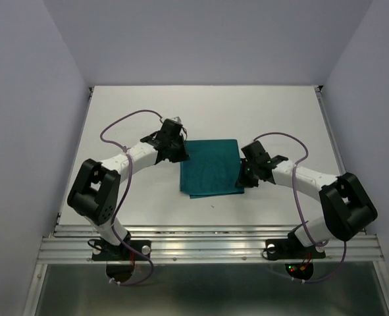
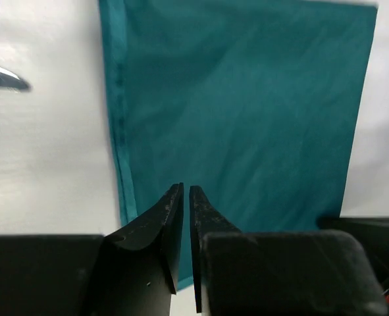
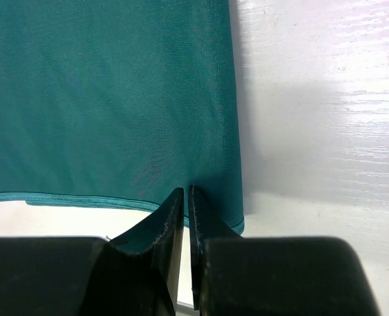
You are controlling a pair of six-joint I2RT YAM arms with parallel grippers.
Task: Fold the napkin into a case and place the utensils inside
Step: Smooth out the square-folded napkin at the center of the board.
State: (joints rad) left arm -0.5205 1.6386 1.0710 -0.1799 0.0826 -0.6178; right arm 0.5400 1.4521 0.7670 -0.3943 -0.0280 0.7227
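The teal napkin (image 1: 210,168) lies flat on the white table as a folded rectangle. My left gripper (image 1: 183,157) sits at its left edge near the far corner. In the left wrist view its jaws (image 2: 186,187) stand almost together over the napkin (image 2: 247,112), with a thin slit and nothing between them. My right gripper (image 1: 242,179) is at the napkin's near right corner. In the right wrist view its fingertips (image 3: 185,189) meet over the hemmed edge of the napkin (image 3: 108,99), which stays flat. The tip of a silver utensil (image 2: 3,76) shows on the table left of the napkin.
Bare white table (image 1: 280,112) surrounds the napkin, with grey walls on three sides. A metal rail (image 1: 207,247) carries both arm bases at the near edge.
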